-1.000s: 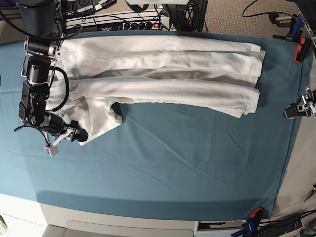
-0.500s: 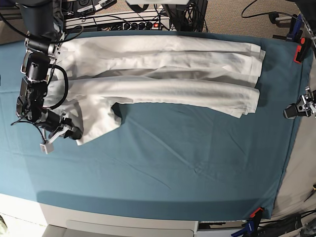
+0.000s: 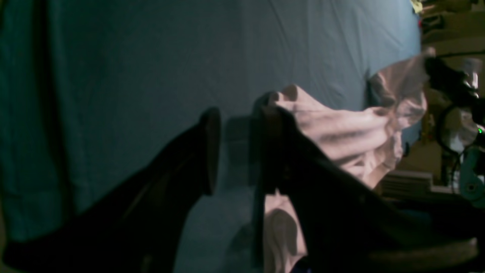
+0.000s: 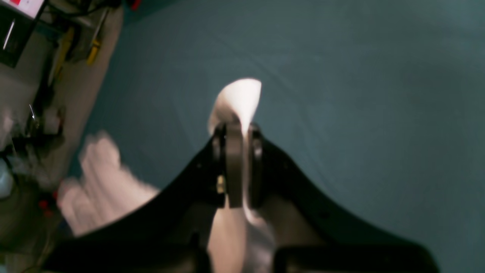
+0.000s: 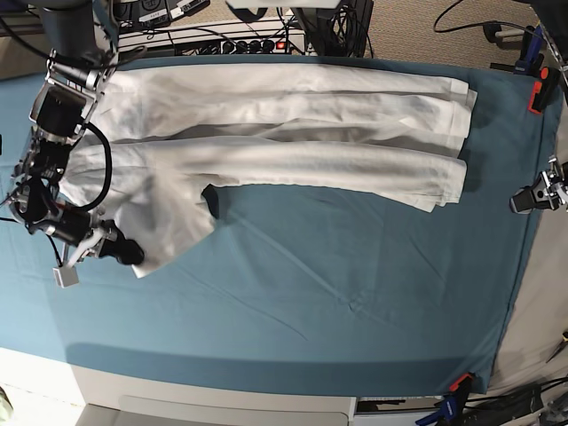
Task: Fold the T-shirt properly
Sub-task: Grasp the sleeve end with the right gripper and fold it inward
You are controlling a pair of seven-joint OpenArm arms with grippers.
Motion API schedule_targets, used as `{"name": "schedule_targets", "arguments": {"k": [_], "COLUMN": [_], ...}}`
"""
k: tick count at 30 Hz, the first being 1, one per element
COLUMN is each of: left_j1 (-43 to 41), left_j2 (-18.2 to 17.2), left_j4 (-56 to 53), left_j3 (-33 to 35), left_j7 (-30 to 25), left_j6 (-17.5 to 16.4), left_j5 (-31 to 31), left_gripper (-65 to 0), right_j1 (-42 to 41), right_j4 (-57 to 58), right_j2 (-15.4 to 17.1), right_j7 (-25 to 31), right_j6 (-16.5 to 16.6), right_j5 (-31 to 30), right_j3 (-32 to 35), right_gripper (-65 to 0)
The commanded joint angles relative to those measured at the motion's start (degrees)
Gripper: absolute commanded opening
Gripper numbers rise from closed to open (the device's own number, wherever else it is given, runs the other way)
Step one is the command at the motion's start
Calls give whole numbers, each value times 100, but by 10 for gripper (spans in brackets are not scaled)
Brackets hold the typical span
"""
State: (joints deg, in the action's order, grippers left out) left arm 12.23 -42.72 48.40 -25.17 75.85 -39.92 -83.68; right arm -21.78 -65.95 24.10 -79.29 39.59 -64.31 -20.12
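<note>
1. Biggest thing is the teal cloth spread over the whole table. It's fairly smooth, with a few shallow creases toward the near middle, and clamps hold it at the right edge and the near right corner.

2. On top of it is the T-shirt, plain white and pretty wrinkled, lying across the far half of the cloth. It's laid out as long bands running left to right, with a hemmed end toward the right. On the left, one flap hangs down toward the near side and ends in a corner by the right gripper.

3. The right arm comes down the left edge of the base view, black with a cable looping beside it.

4. The right gripper sits at that low corner of the shirt. In the right wrist view its jaws are pinched tight together with white fabric poking out between and past them, so it's clamped on the T-shirt. That view is blurry, but the pinch is clear.

5. The left gripper shows at the right edge of the base view and in its own wrist view. Its two dark fingers stand apart with bare teal cloth in the gap, so it's parted and not clamping anything. Bunched white shirt fabric lies just beside and behind one finger; whether it touches is hard to say.
</note>
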Motion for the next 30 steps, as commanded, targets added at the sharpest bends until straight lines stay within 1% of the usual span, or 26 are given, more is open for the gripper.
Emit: {"name": "schedule_targets", "arguments": {"k": [1,3,7,13,18,22,26,30], "left_j1": [111,111,109,111,111,111,111,111], "left_j2": [-173,-173,-175,-173,-173,-173,-173,-173], "left_j4": [79,79,79,79,79,79,79,79], "left_j3": [-42,-42,-42,-42,-42,-42,-42,-42], "left_j7": [-87,-87,-85,-87,-90,-90,-92,-92], "left_j6": [-8,-8,-8,-8,-8,-8,-8,-8], "left_j5": [-132,-132,-132,-132,-132,-132,-132,-132], "left_gripper": [-458,-458,-458,-458,-458,-458,-458,-458], "right_j1": [-26,271,1058,2426,3462,4103,4522,4728], "right_j4": [-411,-1117,-2361,-3622,-4433,-5042,-5431,-5497], "right_j2": [114,114,114,114,111,111,111,111], "right_j7": [-71,-71,-71,-71,-71,-71,-71,-71], "right_j6": [41,41,41,41,41,41,41,41], "right_j5": [-284,-411,-400,-402,-407,-426,-426,-417], "right_j3": [-22,-20,-20,-20,-20,-20,-20,-20], "right_gripper": [-650,-650,-650,-650,-650,-650,-650,-650]}}
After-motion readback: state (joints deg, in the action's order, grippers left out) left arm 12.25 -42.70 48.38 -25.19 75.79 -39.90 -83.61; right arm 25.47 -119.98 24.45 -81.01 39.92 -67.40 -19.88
